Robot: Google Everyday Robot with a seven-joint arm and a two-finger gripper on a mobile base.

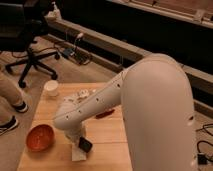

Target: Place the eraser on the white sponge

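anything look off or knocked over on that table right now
Nothing spilled or damaged. The gripper is over the white sponge near the table's front edge. The orange bowl and white cup stand upright.
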